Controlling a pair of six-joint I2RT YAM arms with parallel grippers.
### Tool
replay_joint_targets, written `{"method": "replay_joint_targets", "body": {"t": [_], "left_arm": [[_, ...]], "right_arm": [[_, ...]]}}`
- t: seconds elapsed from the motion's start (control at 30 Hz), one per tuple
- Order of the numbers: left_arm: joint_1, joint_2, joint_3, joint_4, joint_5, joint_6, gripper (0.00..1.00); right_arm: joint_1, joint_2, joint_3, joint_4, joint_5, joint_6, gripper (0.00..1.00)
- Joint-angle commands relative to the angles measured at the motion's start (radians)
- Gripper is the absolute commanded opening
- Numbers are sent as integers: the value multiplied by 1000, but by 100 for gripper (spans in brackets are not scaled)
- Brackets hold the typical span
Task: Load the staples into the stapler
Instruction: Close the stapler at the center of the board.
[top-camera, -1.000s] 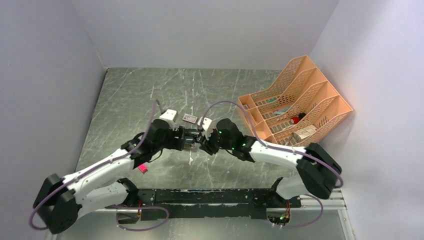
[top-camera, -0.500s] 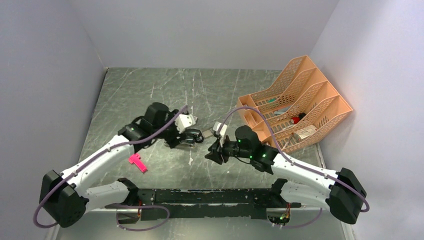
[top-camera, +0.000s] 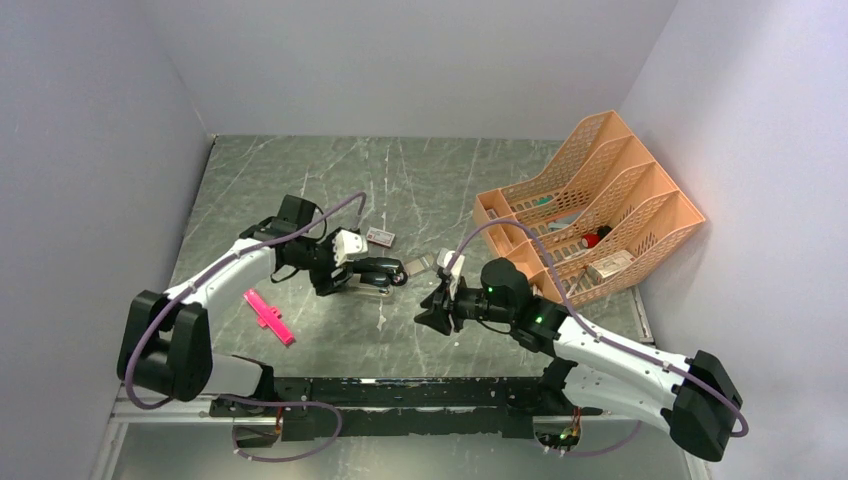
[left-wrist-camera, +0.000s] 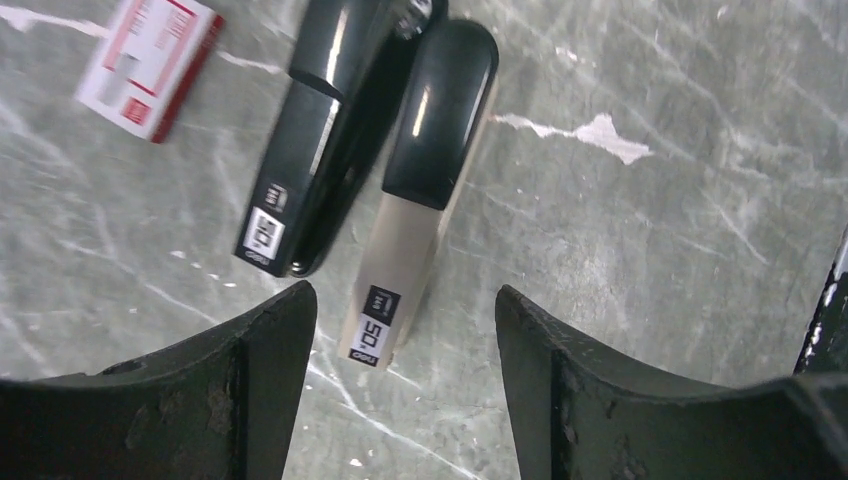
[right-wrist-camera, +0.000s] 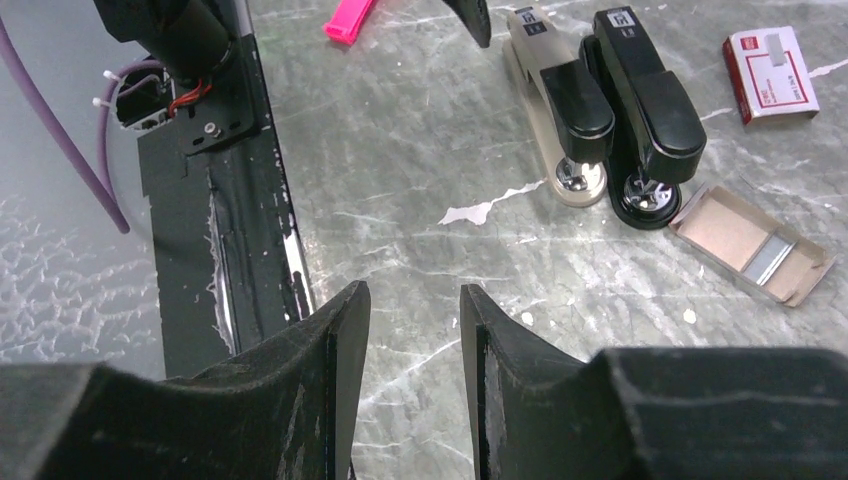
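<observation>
The glossy black stapler (left-wrist-camera: 330, 130) (right-wrist-camera: 650, 105) lies closed on the table, side by side with a silver-grey stapler (left-wrist-camera: 415, 210) (right-wrist-camera: 560, 105). A small open cardboard tray (right-wrist-camera: 735, 235) by their heads holds a silvery strip of staples (right-wrist-camera: 770, 258). The red-and-white staple box (left-wrist-camera: 145, 65) (top-camera: 379, 236) lies just beyond. My left gripper (left-wrist-camera: 405, 295) (top-camera: 352, 280) is open at the staplers' rear ends, the grey stapler's tail just ahead of its tips, and it holds nothing. Further toward the near edge, my right gripper (right-wrist-camera: 412, 292) (top-camera: 432, 310) hangs over bare table, slightly open and empty.
A pink plastic cross-shaped piece (top-camera: 268, 316) lies left of the staplers. An orange mesh file rack (top-camera: 590, 215) with small items stands at the back right. The black base rail (right-wrist-camera: 225, 250) runs along the near edge.
Both grippers were together at the staplers a second ago. The left gripper has stayed at the staplers and its jaws have narrowed. The right arm has pulled back toward the near edge.
</observation>
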Motion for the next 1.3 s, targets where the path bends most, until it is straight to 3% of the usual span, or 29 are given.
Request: {"method": "replay_joint_targets", "body": {"t": [0.0,0.4,0.7,1.03,1.17,1.27], "left_arm": [[16,43,-35,21,16,101,70],[46,145,-56,139,-58,126,69],[33,246,-17,105,-71,87,63],[-133,289,13,75,-180,-138,28],[-278,291,14,103,-223,-268,12],[-392,285,2,183,-277,-455,7]], "right_arm": [[-4,-18,-22,2,9,19,42],[-3,-11,-11,-16,26,12,43],[-3,-30,-21,-4,50,19,43],[-3,-164,-103,88,226,148,43],[-4,-262,-140,95,432,270,43],[-3,-302,-146,64,611,385,43]]}}
